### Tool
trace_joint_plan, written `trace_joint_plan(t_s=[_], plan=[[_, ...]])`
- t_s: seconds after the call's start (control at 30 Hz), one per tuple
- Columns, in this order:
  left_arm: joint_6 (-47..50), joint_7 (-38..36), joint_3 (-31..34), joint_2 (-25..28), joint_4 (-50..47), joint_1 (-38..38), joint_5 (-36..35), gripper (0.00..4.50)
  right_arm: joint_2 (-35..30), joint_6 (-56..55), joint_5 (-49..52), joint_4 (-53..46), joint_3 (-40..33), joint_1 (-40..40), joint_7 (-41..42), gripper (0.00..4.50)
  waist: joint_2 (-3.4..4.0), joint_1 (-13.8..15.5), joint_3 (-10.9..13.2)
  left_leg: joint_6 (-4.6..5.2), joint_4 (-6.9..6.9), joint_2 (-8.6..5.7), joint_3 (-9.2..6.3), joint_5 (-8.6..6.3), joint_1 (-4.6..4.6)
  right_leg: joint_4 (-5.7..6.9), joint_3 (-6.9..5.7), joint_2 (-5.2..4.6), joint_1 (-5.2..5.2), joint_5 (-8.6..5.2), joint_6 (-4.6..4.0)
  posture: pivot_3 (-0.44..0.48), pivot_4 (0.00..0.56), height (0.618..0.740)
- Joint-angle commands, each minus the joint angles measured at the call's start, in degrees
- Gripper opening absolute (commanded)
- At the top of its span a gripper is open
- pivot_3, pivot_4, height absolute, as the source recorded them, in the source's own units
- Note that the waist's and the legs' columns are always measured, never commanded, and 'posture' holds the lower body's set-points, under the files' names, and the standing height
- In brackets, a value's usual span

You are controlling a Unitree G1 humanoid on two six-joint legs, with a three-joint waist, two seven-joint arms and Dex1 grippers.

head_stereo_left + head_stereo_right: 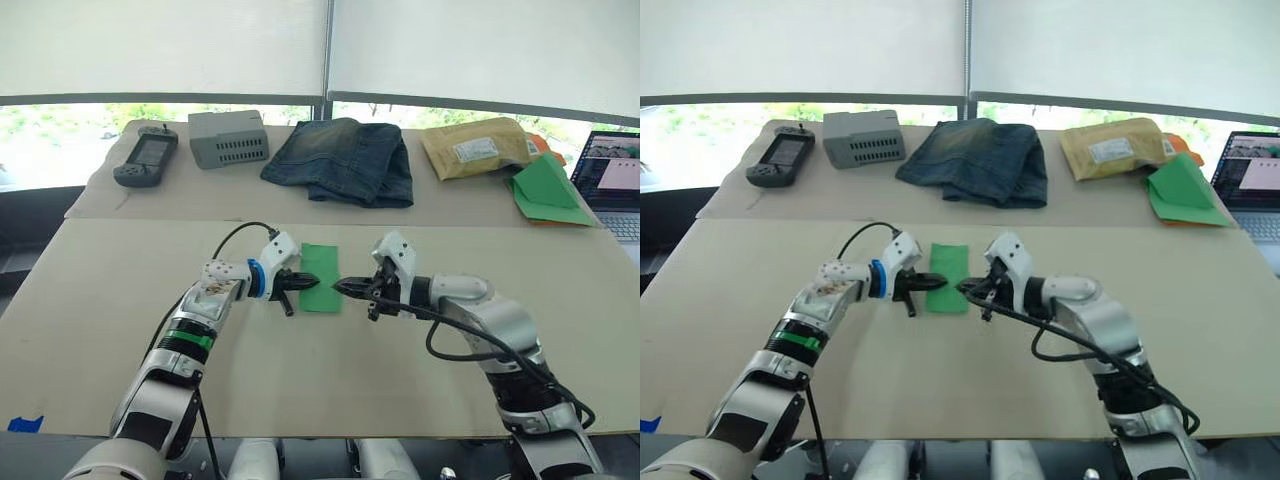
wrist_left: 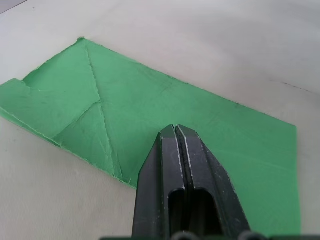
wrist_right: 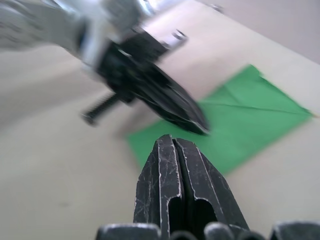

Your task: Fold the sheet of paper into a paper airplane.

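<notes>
Sheet of paper (image 1: 320, 277) — bright green, plain, with diagonal crease lines between the two hands. Left hand (image 1: 305, 283) and right hand (image 1: 343, 286): black fingers, white-grey housings; a blue ring behind the left hand, a green band further up that arm. Tabletop (image 1: 120, 320) pale beige. Beyond the hands — faded blue jeans (image 1: 343, 160), grey box (image 1: 228, 137), dark grey handheld device (image 1: 146, 157), tan padded envelope (image 1: 475, 147), green paper stack (image 1: 547, 190) with an orange edge.

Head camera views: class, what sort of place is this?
Probably an office or lab workspace by windows: a laptop, a handheld controller and a padded mailer sit on the cardboard-covered table.
</notes>
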Motion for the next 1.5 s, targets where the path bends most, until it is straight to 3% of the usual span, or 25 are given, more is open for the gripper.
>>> trace_joint_plan(t_s=[0.03,0.2,0.47,0.57,0.73,1.13,1.5], plan=[[2.0,0.4,-0.1,0.7,-0.8,1.1,0.6,0.0,2.0,-6.5,-4.1,6.3,3.0,-2.3,-1.9,0.04,0.0,-0.2,0.0,0.0,-0.02,0.0,0.0,0.0,-0.01,0.0,0.01,0.0,-0.02,0.0,-0.01,0.0,0.15,0.734],[3.2,0.6,0.8,1.2,-2.2,1.1,0.0,0.0,6.2,-10.5,-6.0,12.7,4.2,-4.4,-3.2,0.04,0.01,-0.2,0.0,0.0,-0.01,-0.01,-0.01,0.01,-0.21,0.06,0.02,0.01,-0.22,0.08,-0.11,0.0,0.15,0.734],[6.9,0.5,4.6,2.7,-7.5,1.2,-3.5,0.0,7.1,-10.6,-8.0,14.8,5.3,-3.8,-3.5,0.04,0.01,-0.2,0.0,0.0,0.04,-0.01,-0.01,0.01,-0.49,0.14,0.02,0.02,-0.52,0.24,-0.34,0.0,0.15,0.734],[9.2,-1.6,6.2,5.3,-11.9,1.7,-5.8,0.0,6.9,-10.4,-7.0,12.1,3.6,-3.7,-3.1,0.04,0.02,-0.3,0.1,0.0,0.04,0.01,-0.01,0.01,-0.53,0.18,0.02,0.03,-0.59,0.23,-0.34,0.0,0.15,0.734],[10.7,-1.9,6.7,9.3,-15.8,4.1,-6.4,0.0,3.4,-3.0,-1.1,-2.7,-1.9,-4.0,-1.4,0.04,0.11,-0.1,0.2,0.0,0.04,-0.02,-0.01,0.01,-0.65,0.15,0.03,-0.01,-0.67,0.24,-0.34,0.0,0.15,0.734],[8.4,-0.1,3.8,2.4,-12.0,2.4,-5.0,0.0,-0.7,4.1,2.3,-11.0,-3.6,-2.8,-2.9,0.04,0.08,1.0,0.3,0.0,0.18,-0.03,-0.03,0.01,-0.69,0.17,-0.02,0.0,-0.66,0.24,-0.34,0.0,0.15,0.734],[3.0,-0.4,0.8,-0.4,-3.2,1.1,-2.4,0.0,-1.0,9.0,1.2,-15.9,0.0,-2.3,-6.2,0.04,0.08,1.4,0.2,0.0,0.21,-0.03,-0.03,0.01,-0.67,0.17,-0.01,0.01,-0.62,0.25,-0.34,0.0,0.15,0.734]])
